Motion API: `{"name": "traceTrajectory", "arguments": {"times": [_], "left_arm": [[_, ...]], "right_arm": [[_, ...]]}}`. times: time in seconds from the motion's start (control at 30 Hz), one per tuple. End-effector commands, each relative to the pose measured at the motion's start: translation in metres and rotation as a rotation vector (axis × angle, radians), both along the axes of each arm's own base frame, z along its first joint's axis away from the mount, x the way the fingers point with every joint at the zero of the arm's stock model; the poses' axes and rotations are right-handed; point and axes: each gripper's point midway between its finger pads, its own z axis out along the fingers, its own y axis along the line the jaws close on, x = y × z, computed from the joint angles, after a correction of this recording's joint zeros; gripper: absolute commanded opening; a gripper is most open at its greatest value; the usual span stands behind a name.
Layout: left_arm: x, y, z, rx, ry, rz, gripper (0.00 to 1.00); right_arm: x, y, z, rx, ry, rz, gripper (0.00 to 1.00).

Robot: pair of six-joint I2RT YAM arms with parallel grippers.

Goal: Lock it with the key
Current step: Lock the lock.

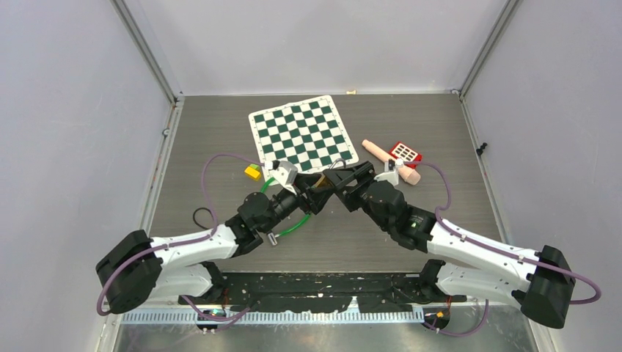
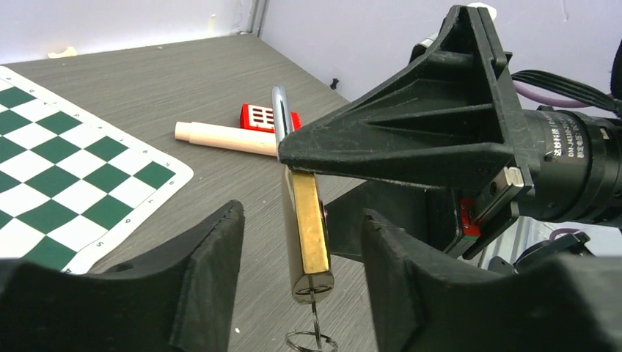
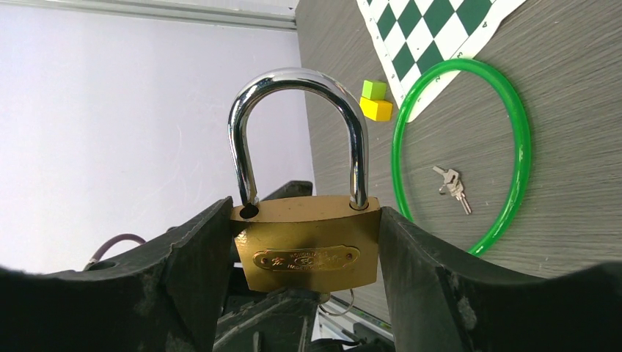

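My right gripper [image 3: 304, 209] is shut on a brass padlock [image 3: 306, 249] and holds it in the air by its two side edges. The steel shackle [image 3: 297, 81] points up, and its left leg ends just above its hole. In the left wrist view the padlock [image 2: 308, 227] shows edge-on, with a key [image 2: 315, 315] in its bottom keyhole and a key ring [image 2: 312, 341] hanging from it. My left gripper [image 2: 301, 216] is open, with a finger on each side of the padlock's lower end and touching nothing. Both grippers [image 1: 326, 187] meet at mid-table.
A green ring [image 3: 513, 147] lies on the table with spare keys [image 3: 451, 183] inside it. Yellow [image 3: 375, 108] and green [image 3: 374, 89] cubes sit beside a chessboard mat [image 1: 302, 133]. A wooden peg [image 1: 389, 160] and a red block [image 1: 404, 152] lie to the right.
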Motion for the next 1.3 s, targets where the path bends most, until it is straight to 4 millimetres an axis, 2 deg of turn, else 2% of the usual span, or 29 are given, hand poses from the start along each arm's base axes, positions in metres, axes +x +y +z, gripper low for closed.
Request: {"name": "traceTrajectory", "arguments": {"times": [0.0, 0.27, 0.33, 0.4, 0.43, 0.5, 0.53, 0.6, 0.7, 0.77, 0.87, 1.0, 1.03, 1.13, 1.17, 1.2, 1.23, 1.27], "left_arm": [[0.006, -0.003, 0.033, -0.088, -0.064, 0.037, 0.52], [0.011, -0.003, 0.027, -0.093, -0.027, 0.073, 0.29], [0.011, -0.003, 0.027, -0.099, -0.023, 0.076, 0.17], [0.011, -0.003, 0.029, -0.103, -0.025, 0.075, 0.01], [0.011, -0.003, 0.03, -0.102, -0.025, 0.075, 0.0], [0.01, -0.002, 0.031, -0.095, -0.035, 0.074, 0.0], [0.01, -0.001, 0.031, -0.088, -0.041, 0.074, 0.0], [0.009, 0.002, 0.032, -0.069, -0.051, 0.081, 0.0], [0.009, 0.007, 0.03, 0.004, -0.05, 0.077, 0.0], [0.007, 0.012, 0.031, 0.046, -0.04, 0.046, 0.0], [-0.007, 0.015, 0.044, 0.06, -0.045, -0.093, 0.0], [-0.024, 0.028, 0.056, 0.124, -0.046, -0.213, 0.0], [-0.03, 0.031, 0.059, 0.141, -0.054, -0.251, 0.0], [-0.051, 0.037, 0.068, 0.199, -0.093, -0.354, 0.0], [-0.058, 0.038, 0.07, 0.216, -0.109, -0.39, 0.0], [-0.067, 0.039, 0.072, 0.229, -0.123, -0.435, 0.0], [-0.074, 0.04, 0.074, 0.241, -0.133, -0.465, 0.0], [-0.079, 0.041, 0.074, 0.255, -0.135, -0.49, 0.0]], "right_arm": [[0.007, -0.004, 0.069, 0.257, -0.107, -0.063, 0.44], [0.004, -0.004, 0.081, 0.302, -0.163, -0.048, 0.45], [0.004, -0.004, 0.081, 0.302, -0.164, -0.045, 0.45], [0.004, -0.003, 0.079, 0.296, -0.16, -0.044, 0.47], [0.004, -0.004, 0.078, 0.291, -0.16, -0.045, 0.49], [0.004, -0.006, 0.074, 0.267, -0.165, -0.05, 0.6], [0.003, -0.007, 0.074, 0.257, -0.175, -0.05, 0.72], [0.002, -0.01, 0.076, 0.2, -0.21, -0.041, 0.87], [0.002, -0.024, 0.067, 0.053, -0.235, -0.057, 1.0], [0.001, -0.036, 0.065, 0.0, -0.257, -0.066, 0.97], [0.0, -0.055, 0.058, -0.103, -0.328, -0.06, 0.97], [0.001, -0.08, 0.068, -0.276, -0.467, 0.013, 0.98], [-0.006, -0.075, 0.073, -0.306, -0.501, 0.081, 0.98], [-0.01, -0.074, 0.072, -0.504, -0.586, 0.204, 0.99], [-0.021, -0.064, 0.077, -0.519, -0.618, 0.297, 0.99], [-0.029, -0.054, 0.068, -0.568, -0.646, 0.412, 1.0], [-0.033, -0.049, 0.075, -0.598, -0.706, 0.464, 1.0], [-0.044, -0.037, 0.07, -0.586, -0.729, 0.573, 0.97]]}}
